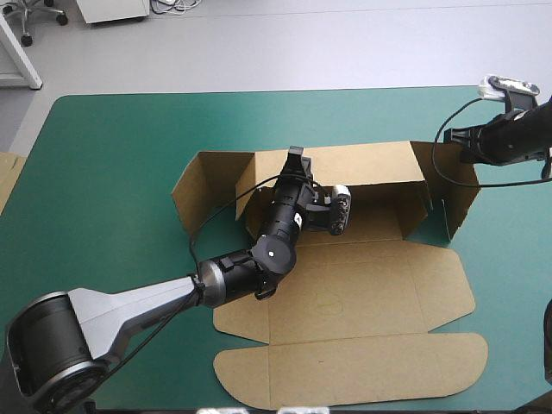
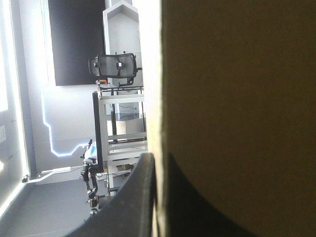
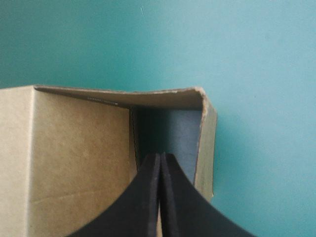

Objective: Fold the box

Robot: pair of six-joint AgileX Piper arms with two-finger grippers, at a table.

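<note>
- Brown board of the box (image 1: 345, 293) was seen in the middle of the teal-green cover (image 1: 112, 172), only partly formed: the far wall was raised, the flaps at both ends were stood up at an angle, and the lid part was laid flat toward the near edge
- The left gripper (image 1: 296, 160) was placed inside the tray and was clamped on the upper edge of the far wall; in the left wrist view its fingers (image 2: 131, 202) were found on both sides of the sheet, almost closed
- The right gripper (image 1: 453, 140) was held at the far right corner of the box, pressed together into one pointed arch and directed down into the pocket behind the end flap
- An edge of more board (image 1: 7, 177) was noticed at the left edge of the table
</note>
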